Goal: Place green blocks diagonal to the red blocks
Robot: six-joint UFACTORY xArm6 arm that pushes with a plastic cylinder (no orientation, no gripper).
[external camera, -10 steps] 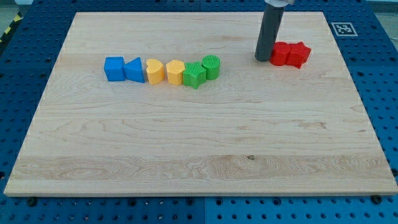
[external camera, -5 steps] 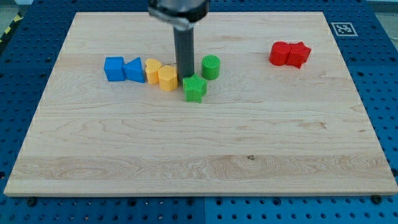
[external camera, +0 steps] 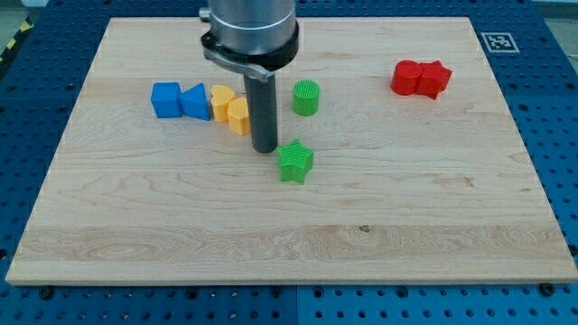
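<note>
My tip (external camera: 265,148) rests on the board just left of and slightly above a green star block (external camera: 295,162). A green round block (external camera: 306,97) stands further up, to the right of the rod. Two red blocks (external camera: 421,78) sit touching each other near the view's top right. Both green blocks lie far to the left of the red ones.
A blue cube (external camera: 166,99) and a blue triangle block (external camera: 195,101) stand at the left. Two yellow blocks (external camera: 230,109) follow in the row, the right one partly hidden by the rod. The wooden board (external camera: 289,262) lies on a blue pegboard table.
My tip moved from beside the red blocks to the row, then down the view. It pushed the green star down and right, away from the round green block, and nudged a yellow block left.
</note>
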